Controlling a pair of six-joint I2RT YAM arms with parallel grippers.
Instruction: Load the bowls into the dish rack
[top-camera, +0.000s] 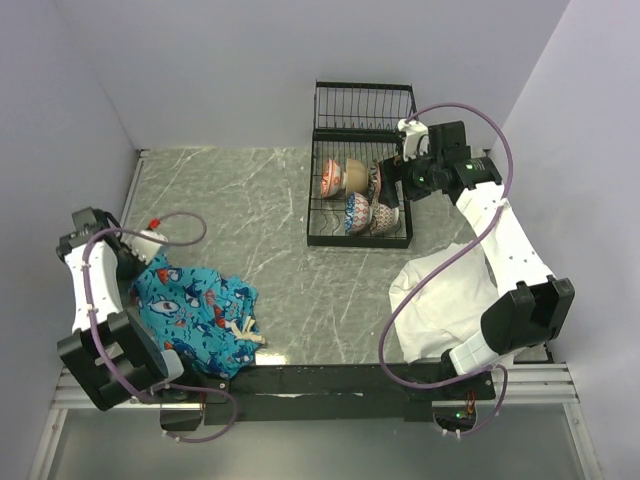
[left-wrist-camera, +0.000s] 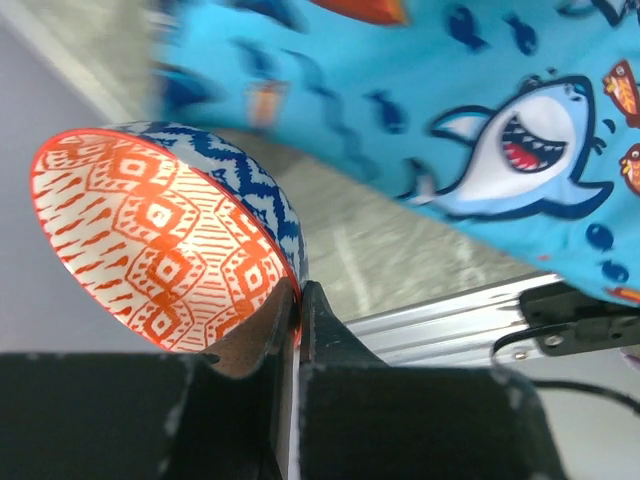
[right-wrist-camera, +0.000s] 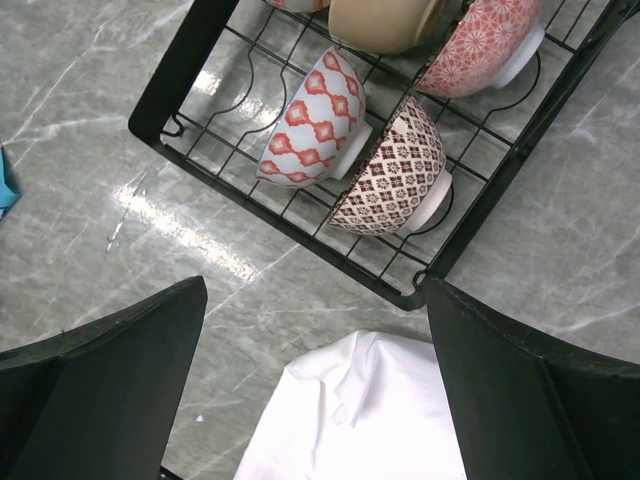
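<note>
Grey marbled tabletop (top-camera: 250, 200) fills the space between pale lilac walls. At its far side, right of centre, stands the black wire dish rack (top-camera: 355, 243), with its raised upper basket tier (top-camera: 365, 105) at the back. Bowls rest on edge in the lower slots. The right wrist view shows an orange-diamond bowl (right-wrist-camera: 305, 130) just beside a brown-patterned bowl (right-wrist-camera: 390, 170), with a tan bowl (right-wrist-camera: 385, 20) and a pink floral bowl (right-wrist-camera: 480, 45) behind them.

The right gripper (right-wrist-camera: 315, 290) hangs over the rack's right side with its jaws spread wide and holding nothing. A white cloth (right-wrist-camera: 360, 410) lies below it.

At the left edge of the table, the left gripper (left-wrist-camera: 298, 300) is pinched tight on the rim of a bowl (left-wrist-camera: 150, 240) that is orange-patterned inside and blue zigzag outside. It is just beside a blue shark-print cloth (left-wrist-camera: 480, 120).
</note>
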